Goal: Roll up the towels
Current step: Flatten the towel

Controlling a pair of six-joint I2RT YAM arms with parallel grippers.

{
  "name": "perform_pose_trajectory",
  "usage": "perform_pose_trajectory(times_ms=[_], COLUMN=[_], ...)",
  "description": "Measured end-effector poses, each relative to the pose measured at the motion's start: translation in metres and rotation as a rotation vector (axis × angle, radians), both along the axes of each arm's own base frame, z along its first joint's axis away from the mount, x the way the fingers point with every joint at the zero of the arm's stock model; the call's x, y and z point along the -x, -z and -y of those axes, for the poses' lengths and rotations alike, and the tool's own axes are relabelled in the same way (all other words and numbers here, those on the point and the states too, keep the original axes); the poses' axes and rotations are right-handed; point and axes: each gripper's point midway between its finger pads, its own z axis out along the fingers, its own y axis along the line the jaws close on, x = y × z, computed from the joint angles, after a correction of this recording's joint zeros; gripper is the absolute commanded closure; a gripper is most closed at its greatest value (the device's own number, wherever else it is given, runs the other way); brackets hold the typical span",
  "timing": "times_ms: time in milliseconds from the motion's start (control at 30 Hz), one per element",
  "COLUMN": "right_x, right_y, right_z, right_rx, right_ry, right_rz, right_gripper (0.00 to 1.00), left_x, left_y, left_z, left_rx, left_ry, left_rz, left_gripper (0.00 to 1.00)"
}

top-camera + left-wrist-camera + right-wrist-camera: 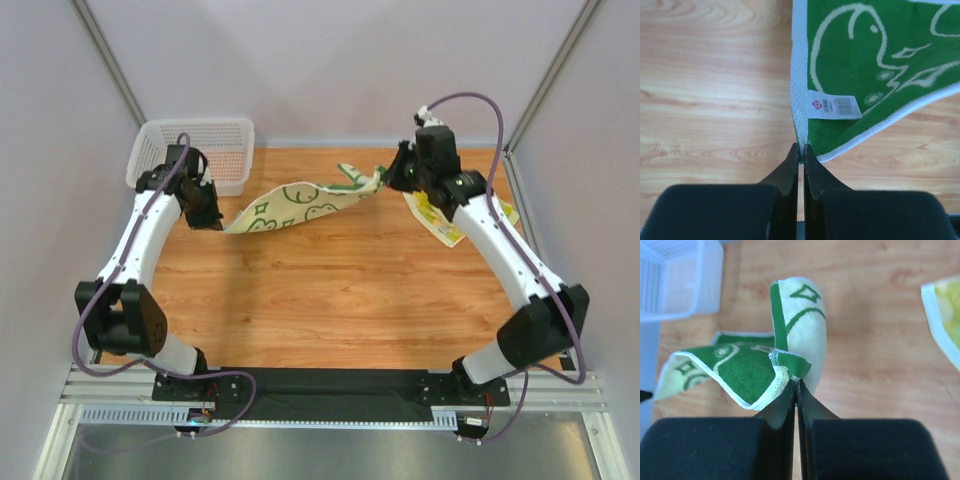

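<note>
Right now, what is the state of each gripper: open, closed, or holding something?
Left gripper: closed, pinching a corner of the towel.
Right gripper: closed, pinching the other end of the same towel.

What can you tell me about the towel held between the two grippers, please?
The towel is thin terry-like cloth, cream with green squiggles on one face, green with cream lines on the other, white-hemmed, with a small white label near one corner. It hangs stretched between the left gripper and right gripper, each shut on a corner, twisted near the right end.
</note>
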Motion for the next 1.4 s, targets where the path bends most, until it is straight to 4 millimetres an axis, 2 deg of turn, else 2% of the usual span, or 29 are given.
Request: perform_pose_trajectory(times_ms=[33,100,133,167,200,233,300,333,400,533,700,833,933,1000,1033,1100,1133,1167,1300,1400], right_x=[0.019,0.051,0.067,0.081,0.094,0.109,0.135,0.146,0.159,0.160,0.159,0.157,0.136,0.108,0.094,0.071,0.064,0.059,0.030,0.015], right_y=[0.008,0.039,0.062,0.087,0.114,0.140,0.179,0.192,0.204,0.200,0.191,0.185,0.179,0.172,0.170,0.169,0.171,0.174,0.193,0.214], right_z=[0.006,0.016,0.021,0.027,0.035,0.043,0.060,0.070,0.084,0.092,0.075,0.052,0.023,0.000,-0.013,-0.035,-0.045,-0.053,-0.087,-0.100], right_rx=[0.003,0.016,0.029,0.045,0.064,0.089,0.140,0.166,0.194,0.201,0.133,0.110,0.145,0.170,0.177,0.175,0.162,0.155,0.086,0.074], right_ry=[0.000,-0.001,0.003,0.015,0.036,0.057,0.093,0.116,0.156,0.180,0.119,0.026,-0.075,-0.136,-0.163,-0.216,-0.242,-0.267,-0.343,-0.362], right_rz=[-0.012,-0.064,-0.118,-0.177,-0.246,-0.326,-0.465,-0.530,-0.605,-0.623,-0.625,-0.625,-0.603,-0.573,-0.556,-0.528,-0.526,-0.532,-0.571,-0.604], right_gripper=[1.00,0.98,0.89,0.72,0.32,0.21,0.15,0.14,0.14,0.13,0.16,0.19,0.25,0.39,0.56,0.67,0.77,0.82,0.91,0.91], left_x=[0.009,0.032,0.041,0.053,0.064,0.074,0.093,0.101,0.115,0.119,0.120,0.129,0.134,0.134,0.132,0.128,0.126,0.123,0.116,0.112], left_y=[-0.001,0.008,0.014,0.024,0.035,0.047,0.070,0.079,0.090,0.092,0.091,0.095,0.100,0.102,0.103,0.106,0.108,0.112,0.127,0.140], left_z=[-0.002,-0.006,-0.008,-0.009,-0.009,-0.010,-0.011,-0.011,-0.012,-0.012,-0.011,-0.011,-0.010,-0.009,-0.009,-0.007,-0.006,-0.005,0.002,0.006], left_rx=[-0.008,-0.017,-0.022,-0.023,-0.024,-0.026,-0.029,-0.029,-0.032,-0.029,-0.026,-0.021,-0.017,-0.012,-0.009,0.000,0.005,0.010,0.040,0.057], left_ry=[-0.009,-0.028,-0.036,-0.045,-0.055,-0.066,-0.088,-0.102,-0.128,-0.156,-0.171,-0.184,-0.187,-0.186,-0.186,-0.185,-0.181,-0.176,-0.165,-0.160], left_rz=[0.015,0.007,-0.002,-0.030,-0.065,-0.105,-0.189,-0.225,-0.279,-0.299,-0.295,-0.302,-0.319,-0.321,-0.319,-0.319,-0.319,-0.322,-0.359,-0.404], left_gripper=[1.00,1.00,1.00,1.00,0.98,0.88,0.80,0.78,0.78,0.77,0.64,0.67,0.74,0.78,0.83,1.00,1.00,1.00,1.00,1.00])
